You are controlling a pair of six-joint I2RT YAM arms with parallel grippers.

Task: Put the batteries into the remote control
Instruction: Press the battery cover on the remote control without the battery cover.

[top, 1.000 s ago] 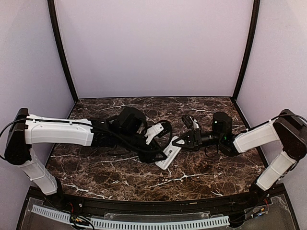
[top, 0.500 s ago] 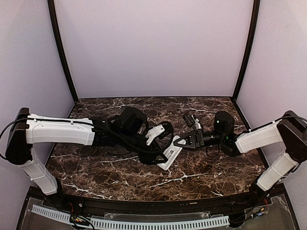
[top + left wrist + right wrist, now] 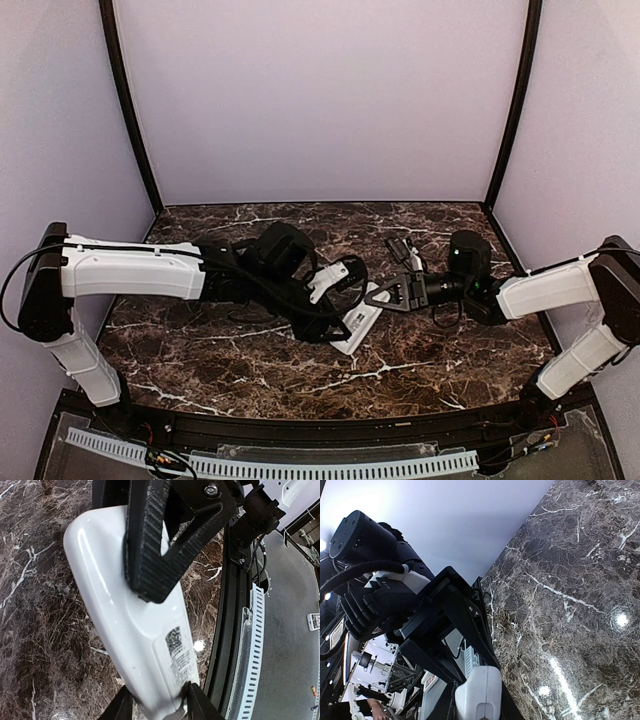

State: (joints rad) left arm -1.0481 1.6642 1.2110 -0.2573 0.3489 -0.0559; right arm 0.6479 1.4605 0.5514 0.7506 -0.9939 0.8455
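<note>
The remote control (image 3: 356,327) is near the middle of the table (image 3: 450,350), between the two arms. From above it lies at a slant, its upper end pointing toward the right arm (image 3: 540,285) and its lower end toward the near edge of the table. It cannot be told from the pictures whether the remote control rests on the table or is raised a little above it.

The left arm (image 3: 130,275) reaches in from the left of the remote control. In the left wrist view the left fingers (image 3: 120,710) are closed on one end of the remote control (image 3: 125,630), one fingertip touching each long edge. This is the end that carries a printed label (image 3: 177,655) with a small square code. The white back of the remote control faces this camera and is glossy.

The right fingers (image 3: 150,545) come from the other side. One black, ribbed finger with a triangular opening lies across the back of the remote control, near the end opposite to the label, and seems to touch it. A second dark part shows just behind that end, but I cannot tell if it is the other finger, so I cannot tell whether the right fingers are clamped or only resting there. In the right wrist view a rounded white end of the remote control (image 3: 477,692) is at the bottom edge, with the black parts of the left arm just beyond it
</note>
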